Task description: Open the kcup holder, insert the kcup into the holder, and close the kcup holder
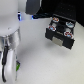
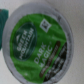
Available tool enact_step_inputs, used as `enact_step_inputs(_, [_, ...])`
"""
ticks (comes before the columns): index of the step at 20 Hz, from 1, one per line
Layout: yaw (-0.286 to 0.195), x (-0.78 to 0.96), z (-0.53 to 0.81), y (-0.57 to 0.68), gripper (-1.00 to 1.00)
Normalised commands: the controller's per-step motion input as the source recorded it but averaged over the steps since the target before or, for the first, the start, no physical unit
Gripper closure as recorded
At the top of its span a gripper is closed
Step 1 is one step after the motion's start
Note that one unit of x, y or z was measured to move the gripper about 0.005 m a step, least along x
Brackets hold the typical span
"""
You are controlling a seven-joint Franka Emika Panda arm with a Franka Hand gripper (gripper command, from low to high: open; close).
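The kcup (image 2: 40, 42) fills the wrist view, its green printed lid facing the camera; a teal finger shows at the left edge there. In the exterior view the kcup (image 1: 18, 64) is a small green spot low at the exterior view's left, right at the tip of my gripper (image 1: 14, 67), which hangs close to the table. Whether the jaws are closed on the pod is hidden by the arm and the blur. The black kcup holder (image 1: 60, 39) stands at the exterior view's right with its tray (image 1: 52, 28) slid out, showing round slots.
Several pods with red and white lids (image 1: 62, 23) sit in the tray's slots. My white arm (image 1: 10, 25) covers much of the exterior view's left. A dark object (image 1: 35, 6) stands at the back.
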Motion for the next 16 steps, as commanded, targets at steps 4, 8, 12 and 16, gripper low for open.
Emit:
enact_step_inputs(4, [-0.031,0.07,0.44,0.12,1.0])
enact_step_inputs(8, [-0.044,0.05,0.39,0.11,1.0])
enact_step_inputs(12, [-0.018,0.06,0.79,0.34,1.0])
enact_step_inputs(16, [0.007,0.03,0.88,0.47,1.0])
